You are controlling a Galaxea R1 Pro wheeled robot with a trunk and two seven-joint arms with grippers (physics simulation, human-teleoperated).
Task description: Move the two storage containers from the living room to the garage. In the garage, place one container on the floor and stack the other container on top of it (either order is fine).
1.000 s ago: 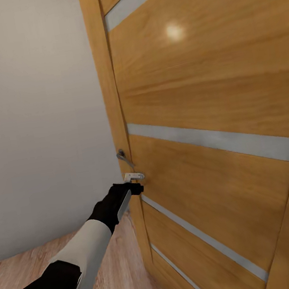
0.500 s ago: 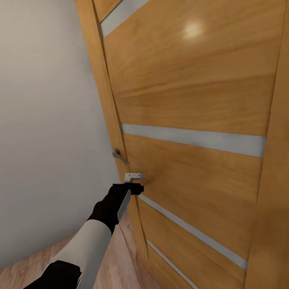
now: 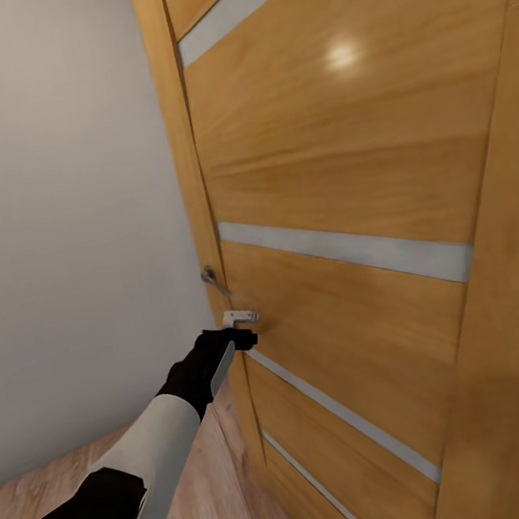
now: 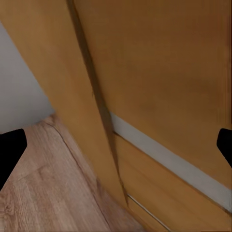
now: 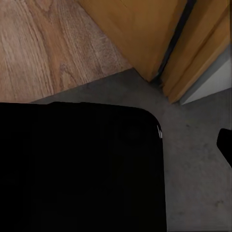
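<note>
While you're at the doorway, bins aren't in frame.
Left gripper [image 3: 246, 328]: at door [image 3: 342, 144] edge, fingers wide apart, holding nothing.
Right gripper: can't tell.
Handle [image 3: 211, 279]: beyond, untouched.
Bins: likely stiff, light; grab rims.

A wooden door [image 4: 159, 72] with a pale horizontal strip [image 4: 169, 159] stands beside its wooden frame [image 4: 63, 87], a dark gap between them. Below lies light wood-plank floor [image 4: 43, 183], with grey wall [image 4: 19, 92] behind. The left gripper [image 4: 116, 150] (dark fingertips at opposite edges) has its jaws spread wide.
</note>
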